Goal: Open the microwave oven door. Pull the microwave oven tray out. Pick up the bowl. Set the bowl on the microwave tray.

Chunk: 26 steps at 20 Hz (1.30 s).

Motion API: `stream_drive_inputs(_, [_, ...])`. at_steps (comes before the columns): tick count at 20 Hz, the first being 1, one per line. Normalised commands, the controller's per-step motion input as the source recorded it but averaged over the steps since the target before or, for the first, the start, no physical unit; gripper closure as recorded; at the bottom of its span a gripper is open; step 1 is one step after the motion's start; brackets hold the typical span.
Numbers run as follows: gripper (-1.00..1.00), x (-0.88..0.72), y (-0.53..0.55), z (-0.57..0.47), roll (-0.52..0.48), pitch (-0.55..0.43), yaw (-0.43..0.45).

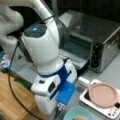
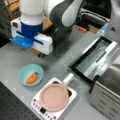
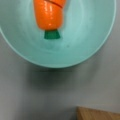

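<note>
The microwave oven [image 1: 100, 32] [image 2: 107, 95] stands with its door [image 1: 75, 62] [image 2: 75, 67] folded down flat. A grey flat tray [image 1: 75, 50] [image 2: 92, 60] seems to lie out over the door. The pale teal bowl [image 2: 27, 71] [image 1: 75, 113] [image 3: 82, 37] holds an orange carrot piece [image 2: 32, 78] [image 3: 48, 15] and rests on the grey table. My gripper [image 1: 60, 108] [image 2: 40, 53] hangs well above the table, just beside the bowl's rim. Its fingers are hidden in both front views and do not show in the wrist view. It holds nothing that I can see.
A pink plate [image 2: 54, 97] [image 1: 103, 94] sits on a small white appliance [image 2: 37, 105] [image 1: 110, 111] next to the bowl, between it and the oven. A wooden surface [image 1: 10, 100] [image 3: 97, 113] borders the table. A black cable [image 1: 10, 75] hangs from the arm.
</note>
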Motion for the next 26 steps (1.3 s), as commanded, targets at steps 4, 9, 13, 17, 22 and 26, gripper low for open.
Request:
stream_drive_inputs(4, [-1.00, 0.38, -0.38, 0.14, 0.066, 0.191, 0.131])
stream_drive_inputs(9, [-1.00, 0.39, -0.36, 0.16, 0.087, 0.192, 0.119])
stream_drive_inputs(13, [-1.00, 0.37, -0.31, 0.14, 0.099, 0.203, 0.099])
stream_drive_inputs(17, [-1.00, 0.30, -0.19, 0.11, 0.117, 0.243, 0.059])
stream_drive_inputs(22, [-1.00, 0.29, -0.04, 0.01, 0.145, 0.251, -0.003])
stream_drive_inputs(26, [-1.00, 0.30, 0.00, 0.00, 0.158, 0.223, -0.053])
